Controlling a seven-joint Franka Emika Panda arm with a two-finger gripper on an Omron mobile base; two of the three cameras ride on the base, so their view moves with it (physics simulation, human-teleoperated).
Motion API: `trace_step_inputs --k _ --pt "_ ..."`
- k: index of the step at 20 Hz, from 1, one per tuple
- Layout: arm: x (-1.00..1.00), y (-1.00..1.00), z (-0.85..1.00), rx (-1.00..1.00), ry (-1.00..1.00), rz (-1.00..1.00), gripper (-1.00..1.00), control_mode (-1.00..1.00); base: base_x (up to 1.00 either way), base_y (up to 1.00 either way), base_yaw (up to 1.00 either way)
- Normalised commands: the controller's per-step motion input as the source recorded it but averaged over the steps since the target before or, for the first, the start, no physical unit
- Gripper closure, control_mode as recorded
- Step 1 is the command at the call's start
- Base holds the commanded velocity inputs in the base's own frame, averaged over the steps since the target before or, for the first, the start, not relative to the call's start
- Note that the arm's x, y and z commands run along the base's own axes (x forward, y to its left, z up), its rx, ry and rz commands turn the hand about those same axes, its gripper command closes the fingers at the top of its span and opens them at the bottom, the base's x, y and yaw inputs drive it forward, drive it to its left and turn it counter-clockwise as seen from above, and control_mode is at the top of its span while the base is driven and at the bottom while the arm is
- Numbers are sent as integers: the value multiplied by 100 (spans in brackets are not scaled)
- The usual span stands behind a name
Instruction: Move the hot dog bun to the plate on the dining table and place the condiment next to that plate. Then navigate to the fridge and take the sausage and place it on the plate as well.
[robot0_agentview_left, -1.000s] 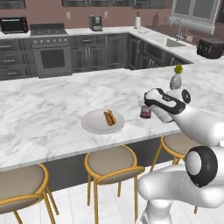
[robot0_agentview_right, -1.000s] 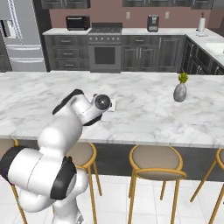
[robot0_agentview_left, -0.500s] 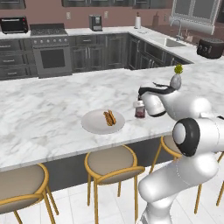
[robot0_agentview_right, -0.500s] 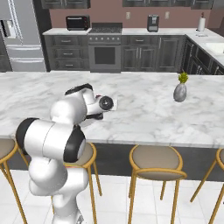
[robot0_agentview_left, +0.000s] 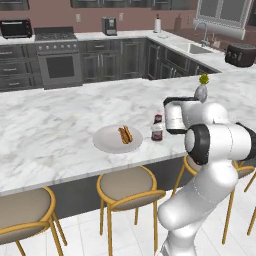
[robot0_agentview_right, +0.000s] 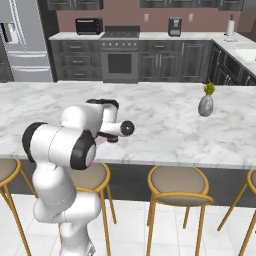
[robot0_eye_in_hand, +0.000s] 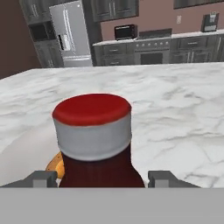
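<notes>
The hot dog bun (robot0_agentview_left: 125, 134) lies on the white plate (robot0_agentview_left: 106, 143) on the marble dining counter. Just right of the plate stands the condiment (robot0_agentview_left: 157, 128), a dark bottle with a grey collar and red cap (robot0_eye_in_hand: 92, 109), low at the counter top. My gripper (robot0_agentview_left: 159, 132) reaches in from the right and is shut on the bottle's body, one fingertip on each side (robot0_eye_in_hand: 103, 177). An orange edge of the bun (robot0_eye_in_hand: 54, 164) peeks out past the bottle. The sausage is hidden.
The steel fridge (robot0_agentview_right: 20, 42) stands far left against the back wall, also in the hand view (robot0_eye_in_hand: 72, 33). A grey vase with a plant (robot0_agentview_left: 201, 90) sits on the counter behind my arm. Several gold-legged stools (robot0_agentview_left: 125, 187) line the counter's near side.
The bottle has shifted a little left, closer to the plate, with my hand on it. My arm's elbow has folded in and risen. The jaws have kept the same width.
</notes>
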Motion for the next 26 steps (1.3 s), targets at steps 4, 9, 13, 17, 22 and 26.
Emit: trace_step_inputs --k 4,9,13,17,22,26 --pt "8 -3 -18 0 -14 17 100 -100 0 0 0" --pt "7 -1 -15 0 -21 18 100 -100 0 0 0" --pt "18 0 -16 -1 -23 18 100 -100 0 0 0" --pt "25 0 -21 -3 -17 15 100 -100 0 0 0" --pt "36 0 -28 -4 -8 11 100 -100 0 0 0" --pt "57 0 -27 -1 0 8 100 -100 0 0 0"
